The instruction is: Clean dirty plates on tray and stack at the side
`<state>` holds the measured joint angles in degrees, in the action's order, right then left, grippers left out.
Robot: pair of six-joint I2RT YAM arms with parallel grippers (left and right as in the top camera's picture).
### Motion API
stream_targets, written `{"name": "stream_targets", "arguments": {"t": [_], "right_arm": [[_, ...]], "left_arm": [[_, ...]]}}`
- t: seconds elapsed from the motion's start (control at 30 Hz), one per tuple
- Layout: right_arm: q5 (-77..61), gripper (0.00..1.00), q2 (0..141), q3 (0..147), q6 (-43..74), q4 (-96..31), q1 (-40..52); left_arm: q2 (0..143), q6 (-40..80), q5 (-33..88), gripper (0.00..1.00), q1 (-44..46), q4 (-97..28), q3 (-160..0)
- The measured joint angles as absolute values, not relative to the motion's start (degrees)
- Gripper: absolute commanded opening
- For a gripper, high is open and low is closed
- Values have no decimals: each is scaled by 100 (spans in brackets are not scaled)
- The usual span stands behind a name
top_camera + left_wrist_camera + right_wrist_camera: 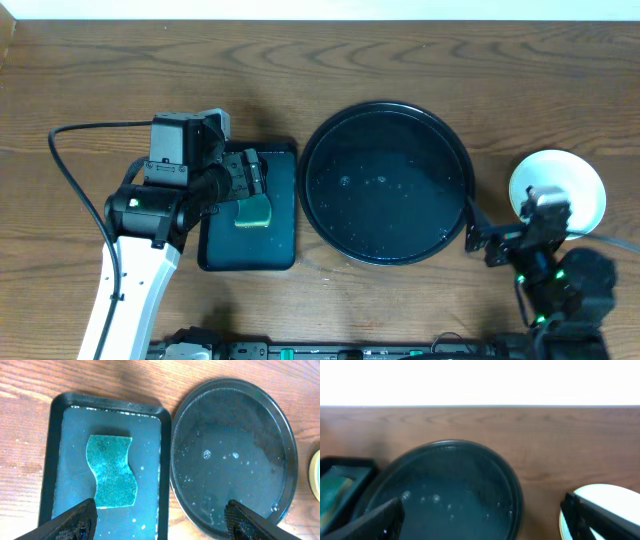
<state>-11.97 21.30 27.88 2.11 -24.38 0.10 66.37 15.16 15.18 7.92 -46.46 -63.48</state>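
The large round black tray (385,185) sits mid-table, wet with droplets and holding no plates; it also shows in the left wrist view (232,455) and the right wrist view (445,497). A stack of pale plates (560,185) stands right of the tray, white on top (605,505), with a yellowish edge in the left wrist view (315,475). My left gripper (250,178) (160,525) is open and empty above the rectangular tray. My right gripper (510,237) (485,520) is open and empty, between the round tray and the plate stack.
A rectangular black tray (270,250) (150,425) lies left of the round tray, with a green sponge (253,210) (111,471) on it. The wooden table's far edge runs along the top (480,406).
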Motion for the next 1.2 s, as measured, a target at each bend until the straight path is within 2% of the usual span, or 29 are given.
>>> {"name": "stream_targets", "arguments": {"t": [0.1,0.27,0.43,1.2], "right_arm": [[-1175,99,1332,1776,209,-1697,25],[-1173,99,349,803,209,-1181,25],[-1162,99,82,113,207,-384,62],[-1079,99,69,51,95,-316,69]], "left_arm": [[6637,1516,1520,82,792,-4648,-6348],[6637,1516,1516,82,792,-4644,-6348],[6637,1516,1516,82,792,-4648,-6348],[6637,1516,1518,82,792,-4646,-6348]]}}
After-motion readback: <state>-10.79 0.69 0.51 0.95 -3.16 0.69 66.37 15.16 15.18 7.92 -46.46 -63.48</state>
